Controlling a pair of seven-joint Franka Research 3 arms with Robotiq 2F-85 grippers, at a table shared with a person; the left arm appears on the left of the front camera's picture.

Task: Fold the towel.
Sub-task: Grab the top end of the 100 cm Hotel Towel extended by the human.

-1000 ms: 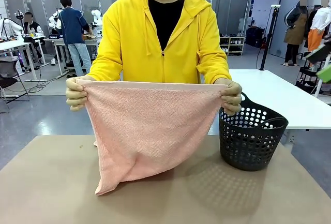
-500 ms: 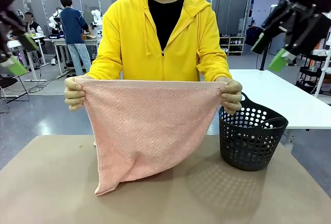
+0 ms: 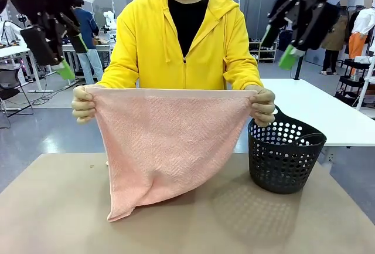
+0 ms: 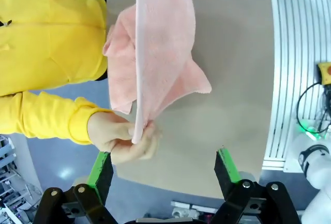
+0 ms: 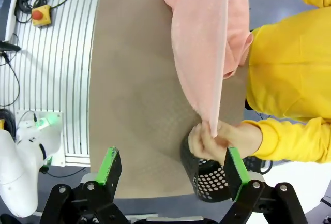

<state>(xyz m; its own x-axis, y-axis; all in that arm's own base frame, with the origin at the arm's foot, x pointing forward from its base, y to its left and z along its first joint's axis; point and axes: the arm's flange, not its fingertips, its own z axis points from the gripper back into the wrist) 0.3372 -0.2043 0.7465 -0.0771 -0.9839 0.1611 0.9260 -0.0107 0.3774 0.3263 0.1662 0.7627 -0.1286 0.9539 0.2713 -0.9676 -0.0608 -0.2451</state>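
My left gripper (image 3: 71,57) hangs high at the far left, jaws spread wide with nothing between them. My right gripper (image 3: 276,47) hangs high at the far right, likewise spread and empty. Across the brown table (image 3: 53,213) a person in a yellow hooded jacket (image 3: 181,43) holds the towel (image 3: 167,142) up by its two top corners, one hand (image 3: 85,104) at the left and the other hand (image 3: 262,106) at the right. In each wrist view, the hand on that side pinches its corner just ahead of my open fingers. A black perforated basket (image 3: 284,160) stands on the right part of the table, just beside the towel's right edge and below the hand there.

The towel hangs as a flat sheet facing me. Its top hem is stretched taut and level, so the long axis runs left to right. The lower part narrows toward the left, and its bottom tip rests on the table.
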